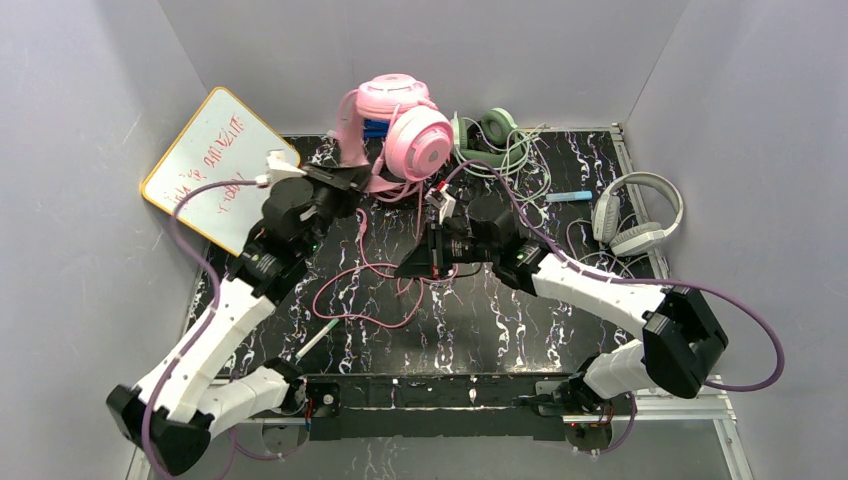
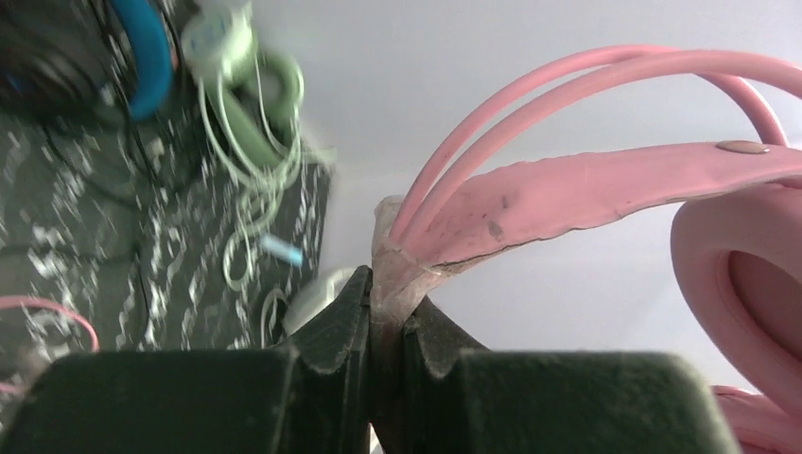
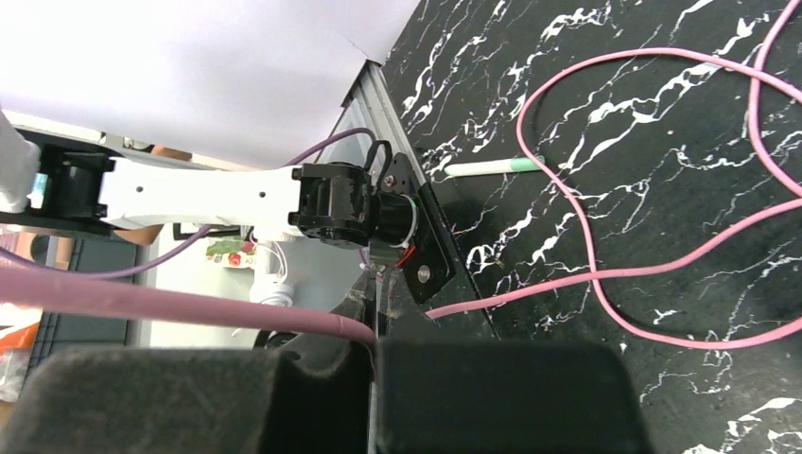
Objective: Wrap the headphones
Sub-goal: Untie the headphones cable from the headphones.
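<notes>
The pink headphones point(image 1: 405, 125) are held in the air over the back of the table with their cups up. My left gripper point(image 1: 352, 182) is shut on the end of their padded pink headband point(image 2: 567, 194); a pink cup point(image 2: 738, 284) shows to the right of it. Their thin pink cord point(image 1: 360, 290) lies in loose loops on the black marbled table point(image 1: 500, 330). My right gripper point(image 1: 412, 268) hangs over those loops, shut on the cord point(image 3: 189, 301), which enters its jaws from the left. More cord point(image 3: 586, 236) lies beyond. White-grey headphones point(image 1: 635, 215) rest at the right. A blue-and-black headset point(image 1: 375, 128) peeks out behind the pink one.
Green headphones point(image 1: 490, 135) with a tangled pale cord lie at the back. A whiteboard point(image 1: 215, 165) leans at the left wall. A blue marker point(image 1: 568, 196) lies near the white-grey set, a white-and-green pen point(image 1: 315, 340) near the front left. Grey walls enclose three sides.
</notes>
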Motion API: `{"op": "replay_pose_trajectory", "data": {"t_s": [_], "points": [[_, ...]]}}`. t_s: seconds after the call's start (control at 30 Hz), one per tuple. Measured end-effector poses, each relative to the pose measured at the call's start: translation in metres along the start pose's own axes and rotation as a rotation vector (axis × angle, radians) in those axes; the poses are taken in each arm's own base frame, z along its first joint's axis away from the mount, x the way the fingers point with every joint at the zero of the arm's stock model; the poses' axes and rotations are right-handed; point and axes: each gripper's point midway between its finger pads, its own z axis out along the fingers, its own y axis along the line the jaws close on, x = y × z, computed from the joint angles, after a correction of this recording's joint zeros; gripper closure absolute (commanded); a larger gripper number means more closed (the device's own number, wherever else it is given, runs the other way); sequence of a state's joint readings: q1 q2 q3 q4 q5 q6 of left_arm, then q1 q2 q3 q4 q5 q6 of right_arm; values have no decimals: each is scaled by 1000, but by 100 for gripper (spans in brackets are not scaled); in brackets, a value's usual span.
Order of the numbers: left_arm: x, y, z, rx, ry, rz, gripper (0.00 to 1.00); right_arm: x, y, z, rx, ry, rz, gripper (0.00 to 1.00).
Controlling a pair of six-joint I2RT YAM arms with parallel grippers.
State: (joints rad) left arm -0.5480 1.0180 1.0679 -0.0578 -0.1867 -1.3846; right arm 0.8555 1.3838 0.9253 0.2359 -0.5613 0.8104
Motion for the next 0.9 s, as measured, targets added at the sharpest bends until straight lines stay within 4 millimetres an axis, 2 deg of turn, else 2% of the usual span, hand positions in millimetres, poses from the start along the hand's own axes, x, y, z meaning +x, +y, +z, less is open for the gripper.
{"op": "replay_pose_trajectory", "data": {"t_s": [0.13, 0.2, 0.33, 0.5, 0.7, 0.9], "points": [[-52, -7, -28, 3, -248, 99, 100, 3, 10, 0, -13, 0, 9, 91], [-74, -1, -39, -45, -353, 154, 100, 6, 16, 2, -20, 5, 9, 91], [-101, 10, -41, -177, -484, 255, 100, 12, 26, 6, -20, 23, 16, 91], [-118, 45, -32, -367, -586, 383, 100, 10, 37, 13, 7, 39, 22, 90], [-129, 71, -22, -593, -616, 585, 100, 8, 49, 27, 90, 79, -23, 89], [-130, 100, -18, -770, -562, 803, 100, -10, 48, 19, 217, 80, -127, 84]]}}
